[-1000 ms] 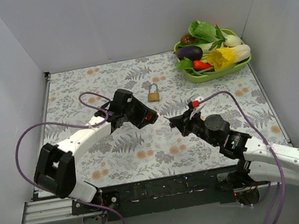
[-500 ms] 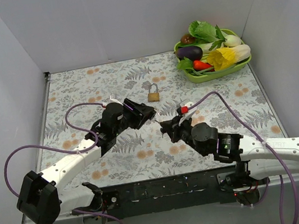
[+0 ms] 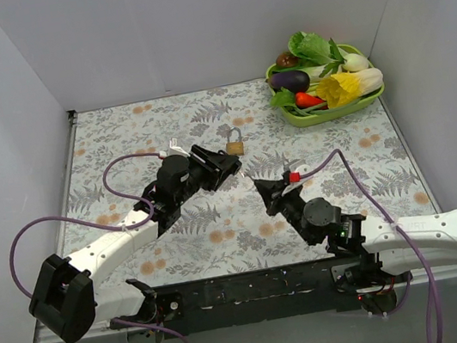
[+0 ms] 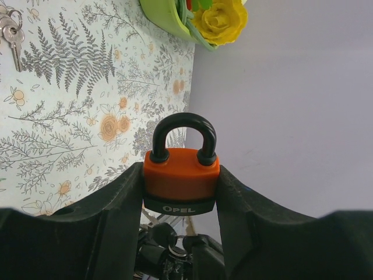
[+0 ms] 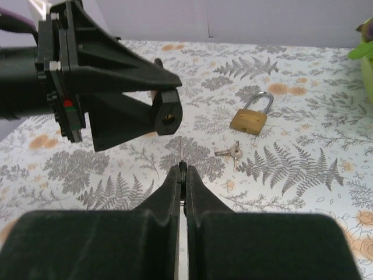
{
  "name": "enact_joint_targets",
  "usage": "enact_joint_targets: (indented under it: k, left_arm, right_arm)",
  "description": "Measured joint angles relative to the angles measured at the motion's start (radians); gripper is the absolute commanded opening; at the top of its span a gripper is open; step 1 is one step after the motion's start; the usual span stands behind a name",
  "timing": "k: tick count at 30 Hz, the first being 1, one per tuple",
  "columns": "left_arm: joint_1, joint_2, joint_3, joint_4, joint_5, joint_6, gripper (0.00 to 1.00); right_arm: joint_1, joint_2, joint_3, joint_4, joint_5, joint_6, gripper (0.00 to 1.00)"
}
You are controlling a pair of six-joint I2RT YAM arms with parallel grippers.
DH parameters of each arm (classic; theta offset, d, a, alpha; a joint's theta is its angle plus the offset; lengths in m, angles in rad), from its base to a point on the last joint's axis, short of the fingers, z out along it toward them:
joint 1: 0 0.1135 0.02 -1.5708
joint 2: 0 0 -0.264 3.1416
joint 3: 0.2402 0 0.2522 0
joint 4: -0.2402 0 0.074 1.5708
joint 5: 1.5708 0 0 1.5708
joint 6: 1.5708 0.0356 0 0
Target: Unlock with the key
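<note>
An orange padlock (image 4: 182,181) with a black shackle stands upright between the fingers of my left gripper (image 4: 180,170), which is shut on its sides. In the right wrist view the padlock's black underside with its keyhole (image 5: 168,116) faces my right gripper (image 5: 183,169). That gripper is shut on a key (image 5: 182,153), held edge-on with its thin blade pointing up, a short gap below the keyhole. From the top view, the left gripper (image 3: 226,165) and right gripper (image 3: 263,189) face each other mid-table.
A brass padlock (image 3: 234,143) lies just beyond the left gripper, with a small pair of keys (image 5: 232,151) near it on the fern-print cloth. A green tray (image 3: 324,117) of toy vegetables sits at the back right corner. White walls enclose the table.
The left arm has lifted the orange padlock higher. The right arm has kept about the same height, its gripper staying close in front of the padlock.
</note>
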Motion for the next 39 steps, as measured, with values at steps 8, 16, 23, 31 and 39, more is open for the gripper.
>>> enact_joint_targets:
  k: [8,16,23,31,39]
  left_arm:
    - [0.000,0.000,0.000,0.005,0.003,0.000,0.00]
    - [0.000,0.001,0.000,0.033,0.003,0.000,0.00]
    - [0.000,0.002,0.000,0.048,0.003,0.000,0.00]
    - [0.000,0.014,0.000,0.055,0.005,0.000,0.00]
    - [0.000,0.014,0.000,0.056,0.009,0.000,0.00]
  right_arm:
    - [-0.079,0.020,-0.011,0.167,-0.030,-0.031,0.01]
    - [-0.102,0.058,-0.011,0.195,-0.098,0.011,0.01]
    - [-0.102,0.074,-0.016,0.199,-0.138,0.050,0.01]
    - [-0.103,0.097,-0.021,0.214,-0.154,0.058,0.01]
    - [-0.105,0.126,-0.021,0.244,-0.146,0.029,0.01]
